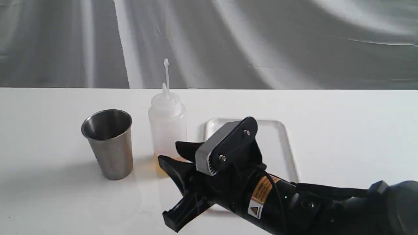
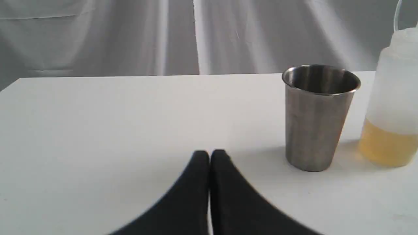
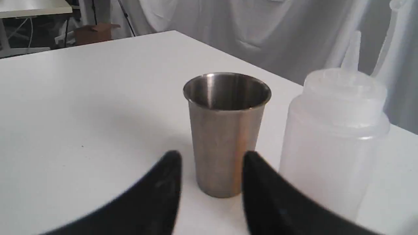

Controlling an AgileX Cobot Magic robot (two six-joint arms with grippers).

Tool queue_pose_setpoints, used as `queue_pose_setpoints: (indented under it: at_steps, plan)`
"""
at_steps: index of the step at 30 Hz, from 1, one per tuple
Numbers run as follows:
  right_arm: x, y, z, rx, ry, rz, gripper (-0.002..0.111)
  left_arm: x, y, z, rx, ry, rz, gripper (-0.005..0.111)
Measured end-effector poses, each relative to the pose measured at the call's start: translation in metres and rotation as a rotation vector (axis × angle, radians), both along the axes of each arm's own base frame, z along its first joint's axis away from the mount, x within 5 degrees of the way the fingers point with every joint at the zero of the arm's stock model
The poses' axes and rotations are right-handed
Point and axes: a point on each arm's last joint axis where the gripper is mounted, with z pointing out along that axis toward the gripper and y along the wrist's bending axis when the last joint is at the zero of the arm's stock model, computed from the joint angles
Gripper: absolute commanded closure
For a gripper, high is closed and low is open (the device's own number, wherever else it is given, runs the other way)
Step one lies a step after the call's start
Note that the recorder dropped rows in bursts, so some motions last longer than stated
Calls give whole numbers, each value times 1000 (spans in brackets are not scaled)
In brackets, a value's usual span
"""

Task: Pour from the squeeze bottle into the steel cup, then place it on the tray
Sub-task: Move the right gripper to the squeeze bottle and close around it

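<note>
The squeeze bottle [image 1: 167, 122] stands upright mid-table with amber liquid at its bottom, between the steel cup [image 1: 107, 143] on its left and the white tray [image 1: 281, 143] on its right. My right gripper [image 1: 172, 154] is open and raised, in front of the bottle, with nothing between its fingers. In the right wrist view the right gripper [image 3: 212, 160] points toward the cup [image 3: 225, 130], and the bottle [image 3: 333, 137] stands beside one finger. In the left wrist view my left gripper [image 2: 209, 156] is shut and empty above the table, apart from the cup [image 2: 318, 117] and bottle [image 2: 390, 104].
Everything rests on a white table [image 1: 49, 202] backed by a grey draped cloth [image 1: 228, 42]. My right arm [image 1: 294, 202] reaches over the tray's near part. The left gripper is out of the exterior view.
</note>
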Motion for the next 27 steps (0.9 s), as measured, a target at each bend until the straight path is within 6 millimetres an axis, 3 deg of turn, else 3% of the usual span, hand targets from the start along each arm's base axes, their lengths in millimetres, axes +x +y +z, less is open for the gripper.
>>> queue_pose_setpoints:
  at_steps: [2, 4, 12, 27]
  plan:
    - [1, -1, -2, 7, 11, -20, 18, 0, 0, 0, 0, 0, 0, 107]
    - [3, -2, -2, 18, 18, -43, 3, 0, 0, 0, 0, 0, 0, 107]
    - [5, -4, -2, 40, 24, -79, 3, 0, 0, 0, 0, 0, 0, 107]
    - [41, 16, -26, 46, 31, -122, 3, 0, 0, 0, 0, 0, 0, 107]
